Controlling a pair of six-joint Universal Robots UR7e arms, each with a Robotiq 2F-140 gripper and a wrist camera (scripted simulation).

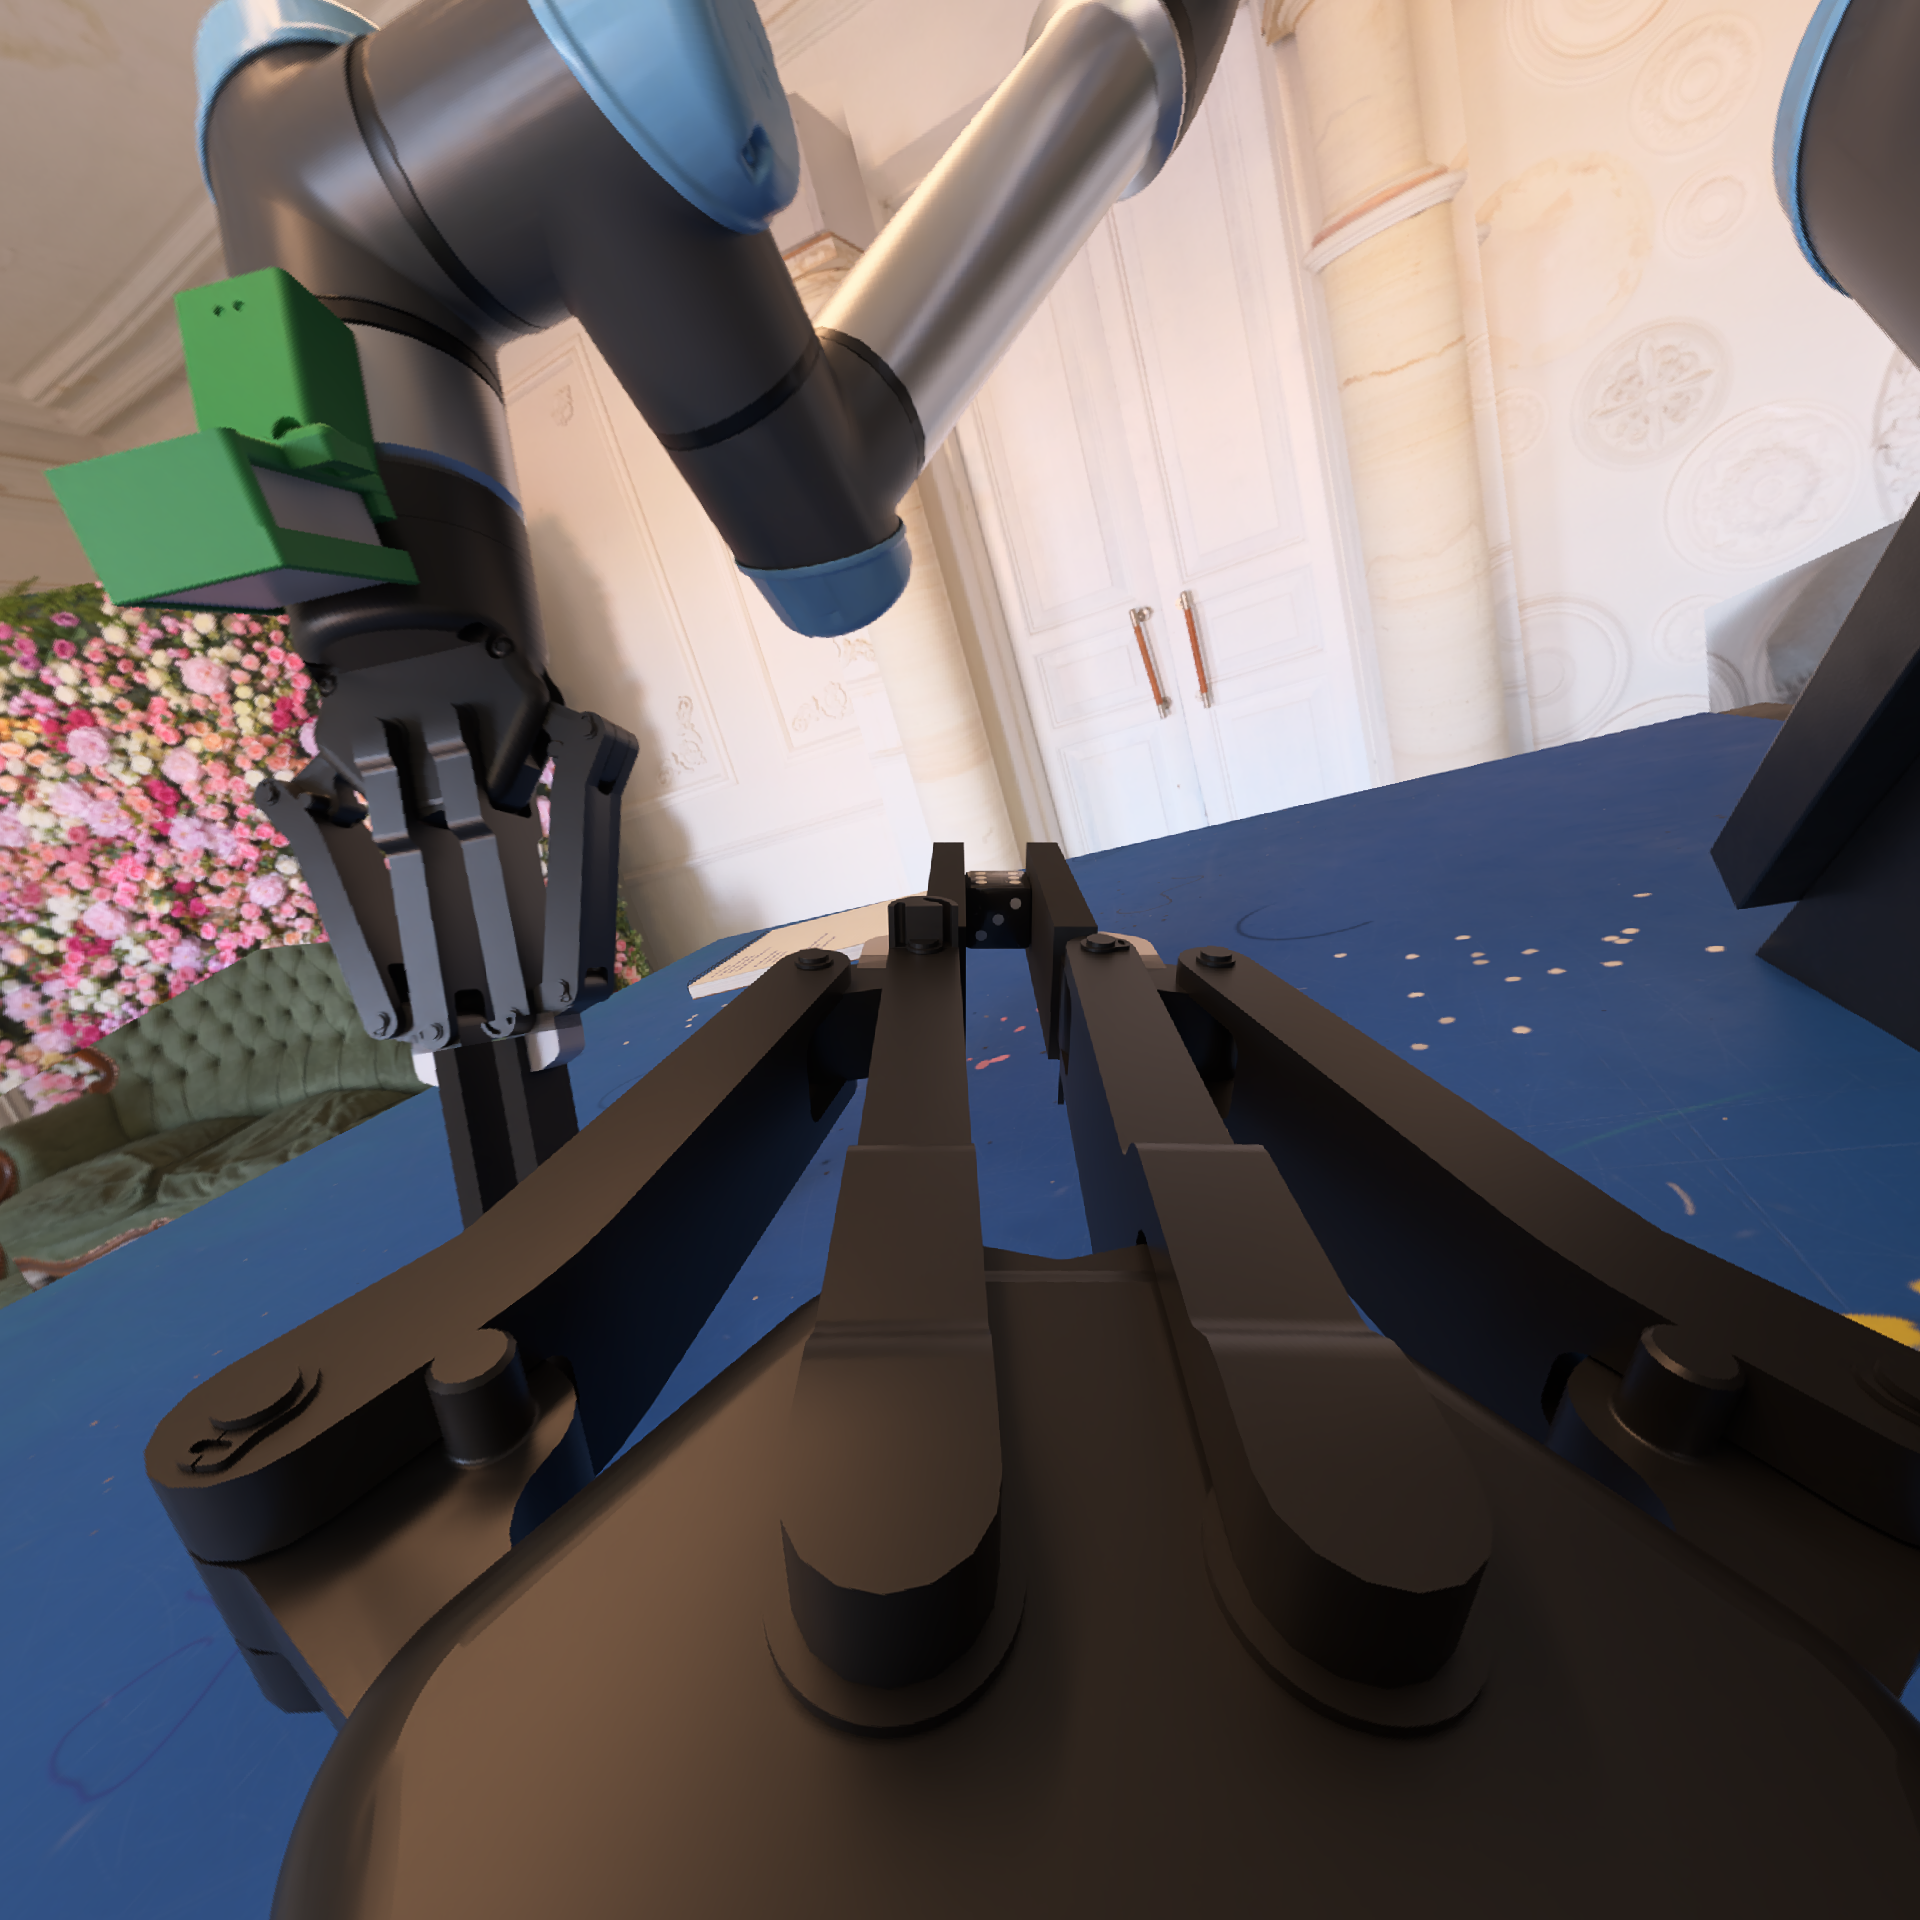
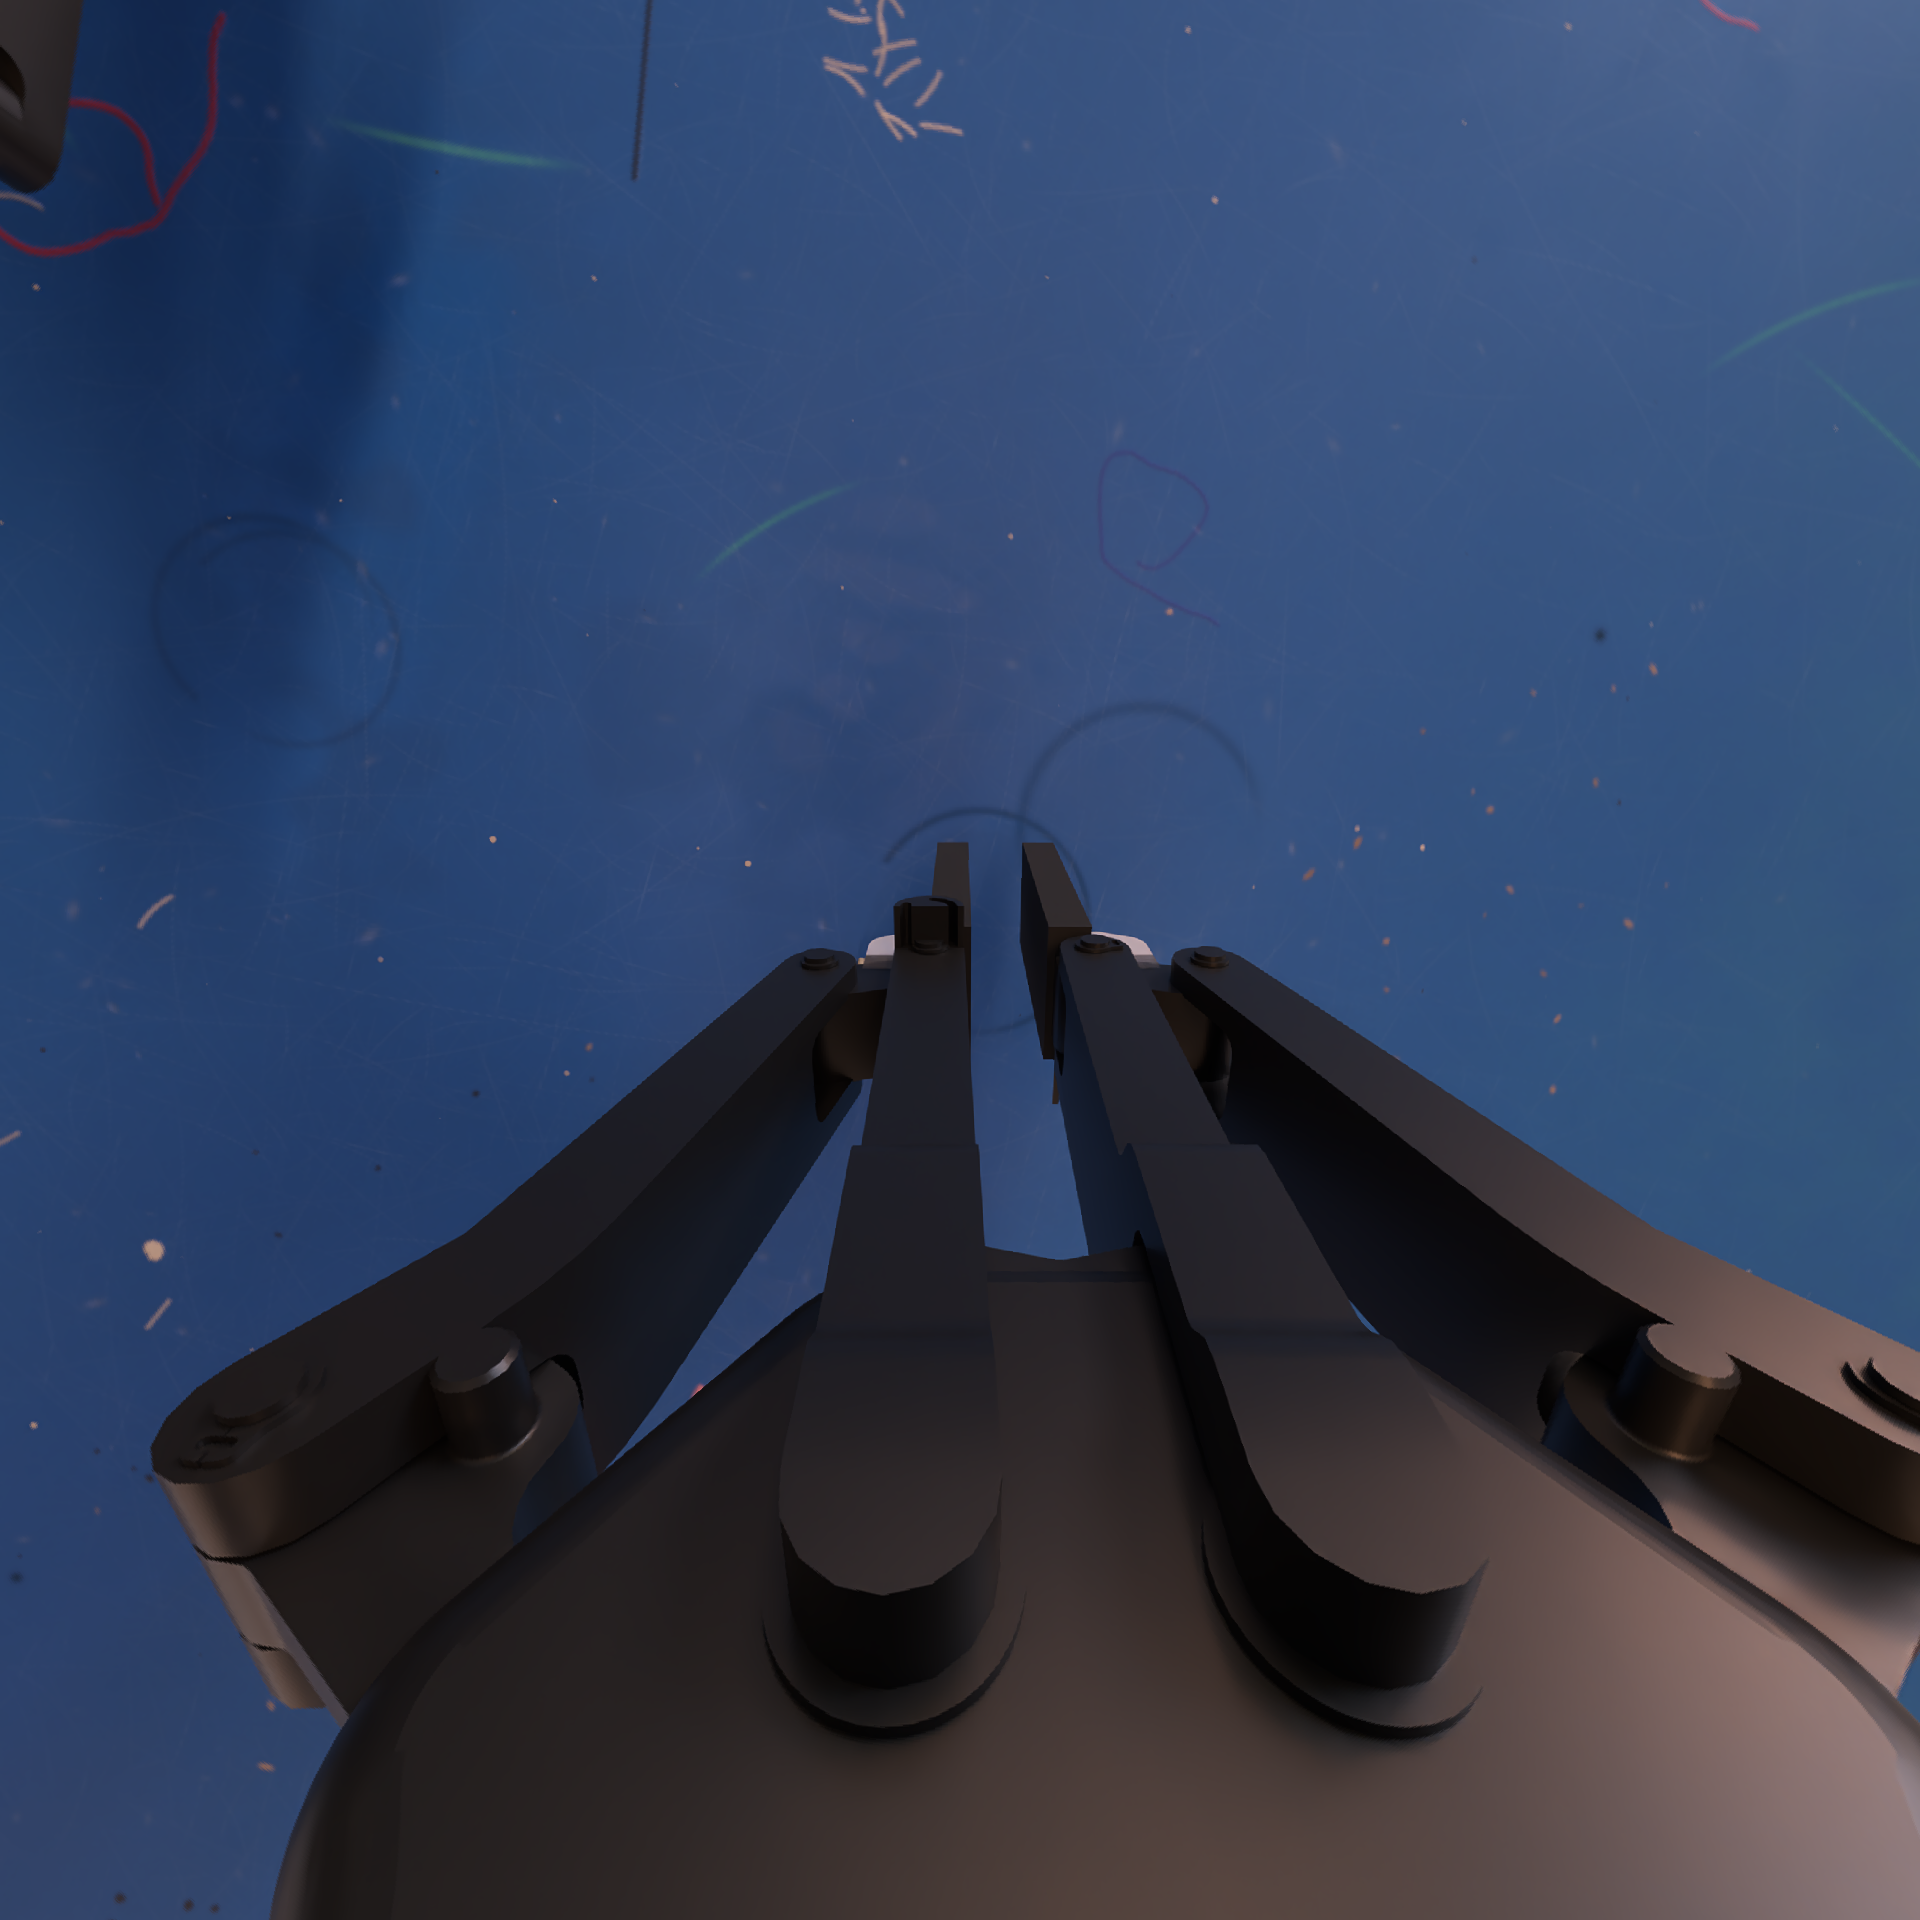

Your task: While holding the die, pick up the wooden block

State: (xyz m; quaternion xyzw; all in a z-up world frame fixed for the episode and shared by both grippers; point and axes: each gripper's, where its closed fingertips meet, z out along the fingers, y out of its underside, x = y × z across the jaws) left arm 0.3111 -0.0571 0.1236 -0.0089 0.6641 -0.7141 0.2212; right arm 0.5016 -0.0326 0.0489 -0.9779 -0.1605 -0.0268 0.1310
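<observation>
Left gripper (image 1: pixel 995 904) is clamped on the black die (image 1: pixel 997 908), white pips showing, pinched between both fingertips and held off the blue table (image 1: pixel 1455 1091). Right gripper (image 2: pixel 995 904) points straight down at the blue table (image 2: pixel 1351 520), fingers drawn near each other with a narrow gap and nothing between them, so nearly closed and empty. From the left wrist view the right gripper (image 1: pixel 488 1023) hangs vertically near the left table edge, fingers close together, with the green camera mount (image 1: pixel 229 468) at its wrist. Wooden block: not visible in either view, cannot tell where it is. A white flat pad or paper (image 1: pixel 790 951) lies on the table just behind the left gripper's fingers. Table surface is scuffed, with scribbles and ring marks. Behind the table are a flower wall (image 1: pixel 125 790), a green sofa (image 1: pixel 208 1081) and white double doors (image 1: pixel 1174 582).
</observation>
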